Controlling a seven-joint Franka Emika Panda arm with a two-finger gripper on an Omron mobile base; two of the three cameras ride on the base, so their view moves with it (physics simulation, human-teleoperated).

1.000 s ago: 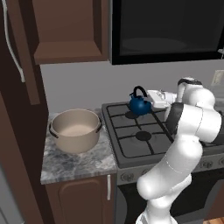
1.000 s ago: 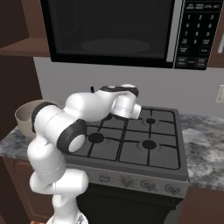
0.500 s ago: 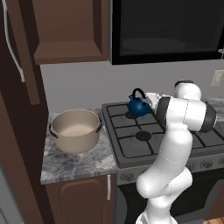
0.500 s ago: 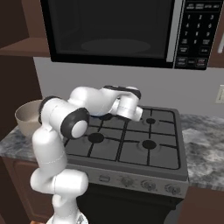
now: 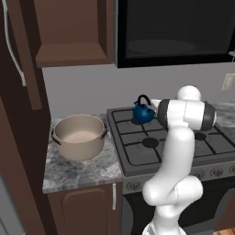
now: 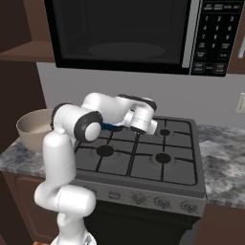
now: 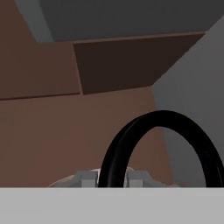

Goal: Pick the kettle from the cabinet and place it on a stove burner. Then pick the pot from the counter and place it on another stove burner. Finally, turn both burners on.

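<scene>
One kettle (image 5: 142, 112) hangs just above the rear left stove burner, my end effector (image 7: 113, 178) clamped on its black handle; I should lower it gently, then release.

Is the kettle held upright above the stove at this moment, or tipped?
Upright. The kettle hangs level above the stove's back-left grate, its arched handle on top and the spout pointing sideways.
</scene>
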